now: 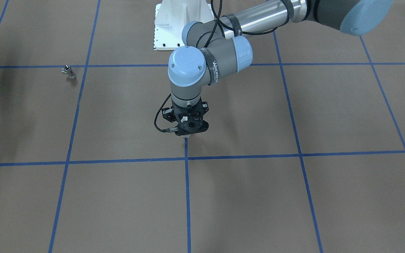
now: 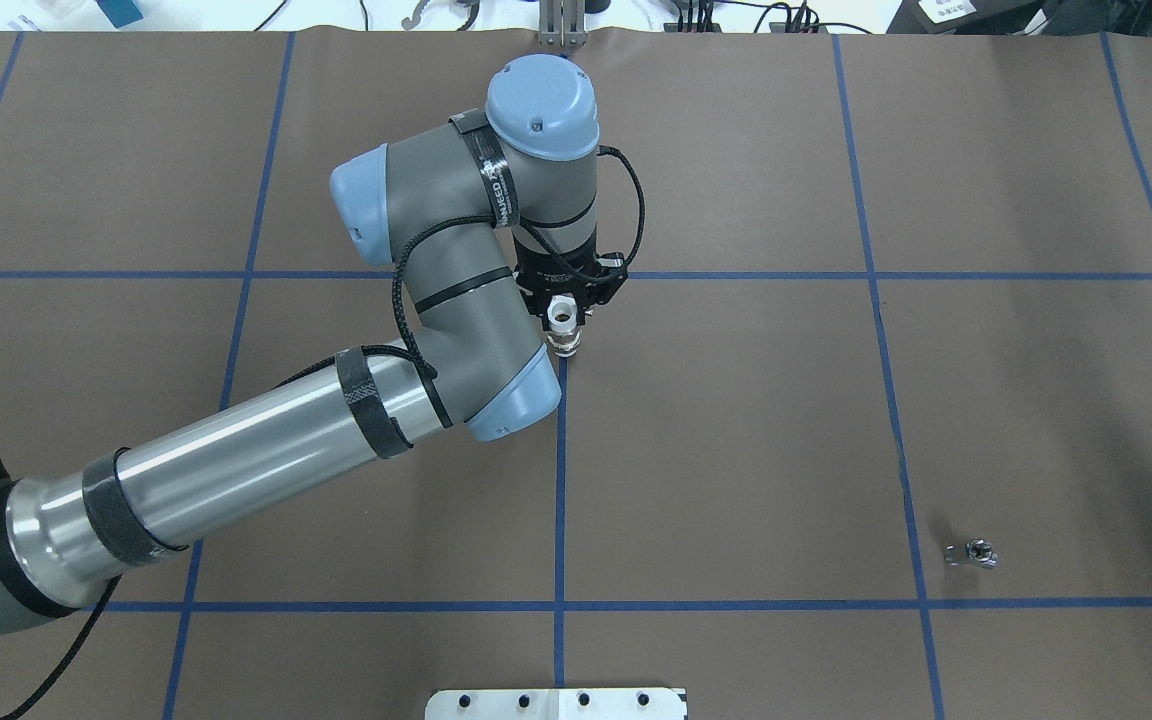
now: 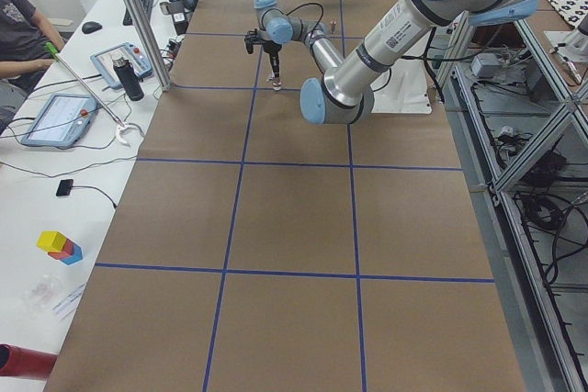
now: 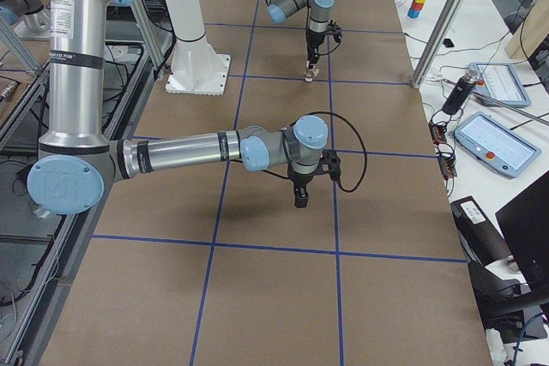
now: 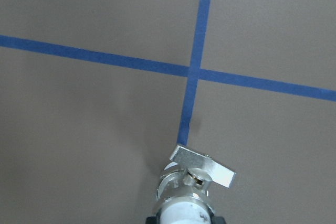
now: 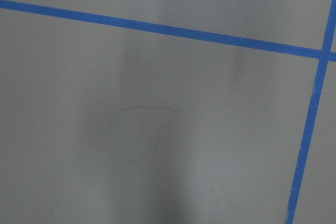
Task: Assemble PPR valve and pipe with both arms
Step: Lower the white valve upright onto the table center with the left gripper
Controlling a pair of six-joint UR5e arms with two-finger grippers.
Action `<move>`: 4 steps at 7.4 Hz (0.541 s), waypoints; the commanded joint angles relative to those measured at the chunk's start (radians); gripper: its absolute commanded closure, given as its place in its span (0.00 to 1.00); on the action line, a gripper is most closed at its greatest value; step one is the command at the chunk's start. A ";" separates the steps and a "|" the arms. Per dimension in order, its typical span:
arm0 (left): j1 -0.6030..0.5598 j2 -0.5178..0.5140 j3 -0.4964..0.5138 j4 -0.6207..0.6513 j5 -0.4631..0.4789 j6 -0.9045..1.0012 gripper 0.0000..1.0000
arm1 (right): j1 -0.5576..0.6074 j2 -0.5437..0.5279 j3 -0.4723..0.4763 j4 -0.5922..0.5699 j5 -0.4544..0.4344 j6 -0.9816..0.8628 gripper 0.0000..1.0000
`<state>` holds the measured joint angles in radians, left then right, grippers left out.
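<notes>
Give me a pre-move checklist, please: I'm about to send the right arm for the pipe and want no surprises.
1. Left gripper shut on the PPR valve: ok. The white collar faces up in the overhead view.
2. Pipe located: ok. It lies by itself on the table, on the robot's right side.
3. Right gripper above the pipe: not ok. Its wrist view shows only table, no pipe.
4. Right gripper open: cannot tell.
5. Valve lifted off the table: cannot tell.
</notes>
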<state>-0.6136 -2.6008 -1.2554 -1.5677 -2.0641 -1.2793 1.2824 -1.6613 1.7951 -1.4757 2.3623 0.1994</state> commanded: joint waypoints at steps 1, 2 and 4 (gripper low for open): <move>-0.001 0.001 0.001 0.000 -0.001 0.000 1.00 | 0.000 0.000 0.000 0.000 0.000 0.000 0.00; 0.000 0.001 0.001 0.000 -0.001 0.000 1.00 | 0.000 0.000 0.000 0.000 0.000 0.000 0.00; 0.000 0.002 -0.001 -0.002 -0.001 0.002 0.79 | 0.000 0.000 0.000 0.000 0.000 0.000 0.00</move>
<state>-0.6139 -2.5991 -1.2550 -1.5681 -2.0647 -1.2791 1.2824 -1.6613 1.7948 -1.4757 2.3624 0.1994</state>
